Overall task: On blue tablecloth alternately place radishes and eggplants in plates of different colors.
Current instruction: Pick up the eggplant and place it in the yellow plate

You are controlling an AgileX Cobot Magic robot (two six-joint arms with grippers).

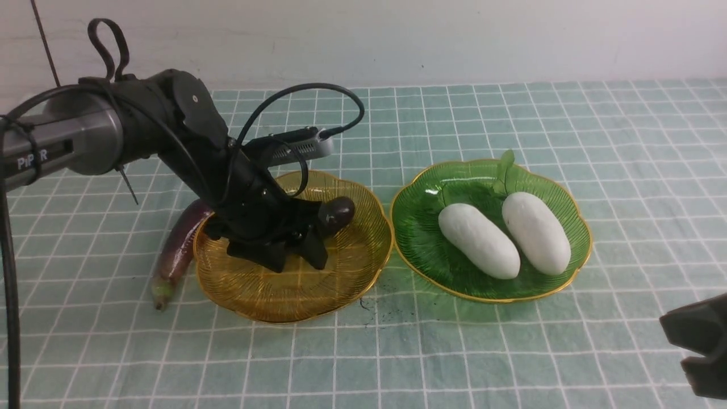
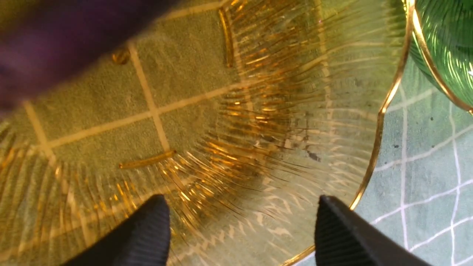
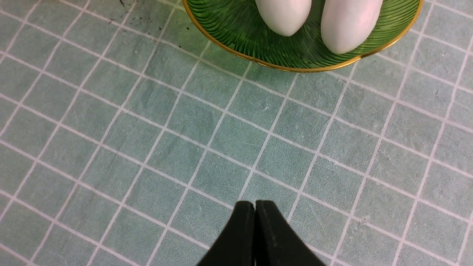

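On the blue tablecloth [image 1: 625, 142] stand an amber plate [image 1: 352, 267] and a green plate [image 1: 420, 238]. Two white radishes [image 1: 480, 241] [image 1: 537, 233] lie side by side in the green plate; their ends show in the right wrist view [image 3: 282, 14] [image 3: 349, 22]. One eggplant [image 1: 338, 213] lies across the amber plate, mostly hidden behind my left gripper [image 1: 298, 261], which hangs open and empty just above it. It is a purple blur in the left wrist view [image 2: 55, 37]. A second eggplant [image 1: 176, 250] lies on the cloth against the amber plate's left rim. My right gripper [image 3: 255, 207] is shut and empty.
My right gripper [image 1: 698, 346] is held high at the front right, above bare cloth in front of the green plate [image 3: 240, 37]. The two plates nearly touch. A white wall runs along the back of the table.
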